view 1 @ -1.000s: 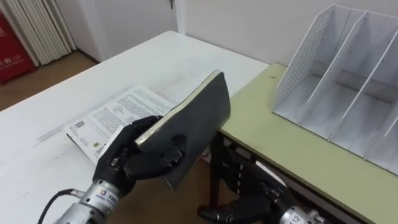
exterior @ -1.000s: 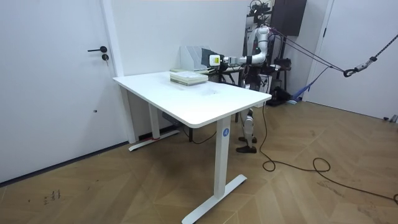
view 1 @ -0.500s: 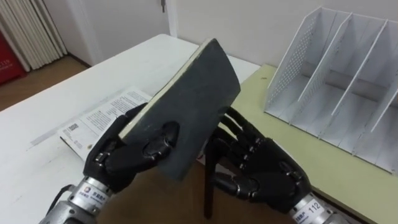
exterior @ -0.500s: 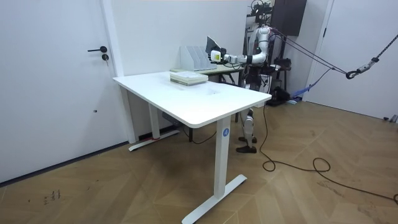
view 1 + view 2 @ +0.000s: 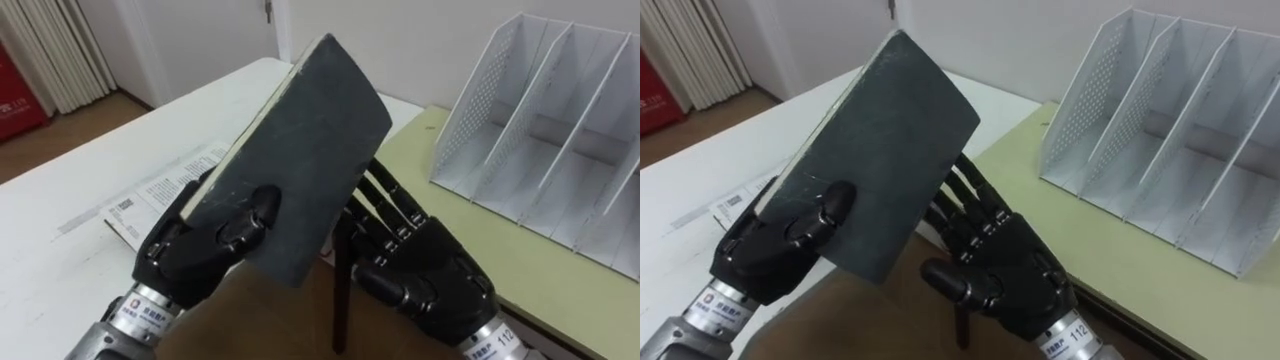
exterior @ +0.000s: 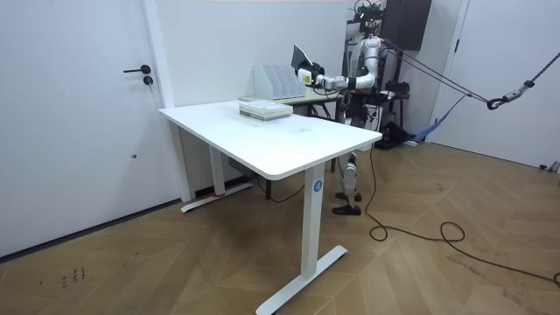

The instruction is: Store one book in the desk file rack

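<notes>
Room view: white desk [image 6: 293,144] on wood floor [image 6: 175,262] w/ file rack [image 6: 272,80] behind.

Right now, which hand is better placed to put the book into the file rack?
Probably the left: the left hand grips the dark book, while the right hand only lies open behind it.

Rack [image 5: 560,150] slots open (dividers [image 5: 529,100] between).
</notes>
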